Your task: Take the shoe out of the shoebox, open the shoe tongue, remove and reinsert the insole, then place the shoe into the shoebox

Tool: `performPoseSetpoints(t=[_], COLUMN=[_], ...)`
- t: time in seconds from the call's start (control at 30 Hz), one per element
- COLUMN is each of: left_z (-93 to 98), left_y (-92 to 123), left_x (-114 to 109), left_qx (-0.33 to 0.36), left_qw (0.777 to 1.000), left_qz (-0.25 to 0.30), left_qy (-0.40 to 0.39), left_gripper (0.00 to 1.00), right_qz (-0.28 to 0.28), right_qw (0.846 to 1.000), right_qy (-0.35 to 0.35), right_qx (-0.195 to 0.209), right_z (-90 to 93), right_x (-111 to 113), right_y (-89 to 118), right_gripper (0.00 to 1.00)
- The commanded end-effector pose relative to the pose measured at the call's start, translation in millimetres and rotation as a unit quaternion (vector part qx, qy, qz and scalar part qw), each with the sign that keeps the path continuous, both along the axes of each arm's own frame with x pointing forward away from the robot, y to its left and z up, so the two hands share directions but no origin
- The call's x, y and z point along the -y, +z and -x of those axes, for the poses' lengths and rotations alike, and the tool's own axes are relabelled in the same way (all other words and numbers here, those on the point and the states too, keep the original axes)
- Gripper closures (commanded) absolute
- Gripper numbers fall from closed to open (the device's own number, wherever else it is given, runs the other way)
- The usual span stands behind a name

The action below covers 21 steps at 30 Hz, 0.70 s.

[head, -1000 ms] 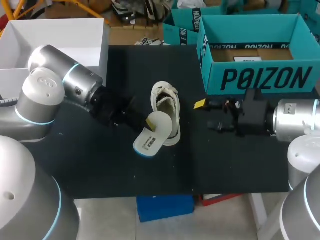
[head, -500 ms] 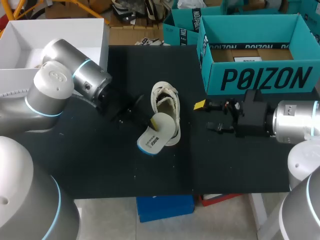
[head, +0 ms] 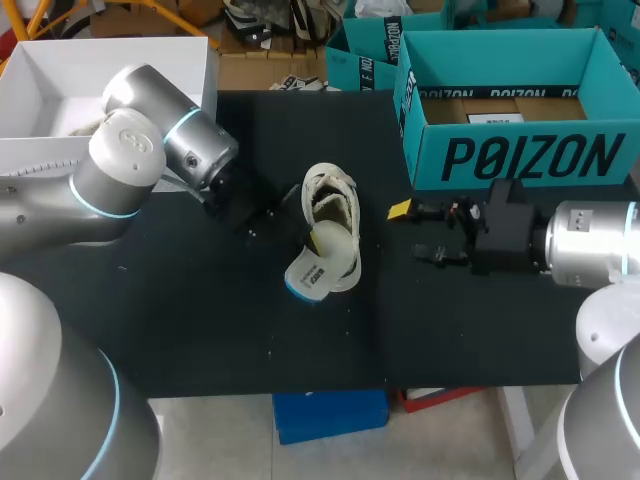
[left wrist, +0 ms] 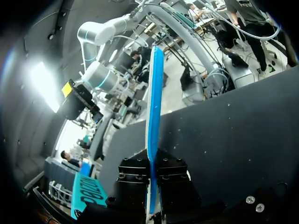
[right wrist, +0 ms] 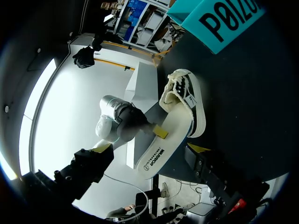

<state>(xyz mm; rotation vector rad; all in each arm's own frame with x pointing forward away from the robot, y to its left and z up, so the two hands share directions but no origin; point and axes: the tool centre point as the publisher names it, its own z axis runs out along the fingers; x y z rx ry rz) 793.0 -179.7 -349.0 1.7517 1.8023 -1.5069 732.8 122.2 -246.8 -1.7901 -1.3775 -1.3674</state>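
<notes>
The left gripper [left wrist: 153, 170] is clamped on the thin insole [left wrist: 154, 93], which stands edge-on between its fingers with one end at the white sneaker's [head: 335, 215] opening. Light and bendy, the insole probably feeds best when pinched near mid-length. The right gripper [head: 420, 232] is spread and empty, with the sneaker ahead of it.

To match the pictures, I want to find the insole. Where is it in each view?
Head view: insole at the shoe heel end, sticking out past it.
Left wrist view: insole edge-on between the left fingers.
Right wrist view: insole alongside the shoe.
Shared landmark: teal shoebox.
</notes>
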Motion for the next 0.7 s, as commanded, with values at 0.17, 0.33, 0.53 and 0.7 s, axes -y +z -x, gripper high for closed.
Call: performPoseSetpoints(t=[0.17, 0.33, 0.53, 0.7], left_z=[-13.4, -22.1, -32.9, -44.1], left_y=[-8.5, -13.3, -12.6, -15.6], left_x=[5.6, 7.6, 9.1, 8.3], left_qx=[0.007, 0.019, 0.054, 0.063], left_qw=[1.0, 1.0, 0.998, 0.997], left_qz=[-0.013, -0.024, -0.042, -0.049], left_qy=[-0.005, -0.002, 0.004, 0.015], left_gripper=[1.0, 1.0, 1.0, 1.0], right_qz=[0.001, 0.001, 0.001, 0.001], right_qw=[1.0, 1.0, 1.0, 1.0], right_qy=[0.0, 0.0, 0.0, 0.0], right_qx=[-0.001, -0.001, -0.001, -0.001], right_z=[0.1, 0.1, 0.1, 0.1], right_x=[-0.2, -0.2, -0.2, -0.2], right_y=[0.4, 0.4, 0.4, 0.4], right_gripper=[0.0, 0.0, 0.0, 0.0])
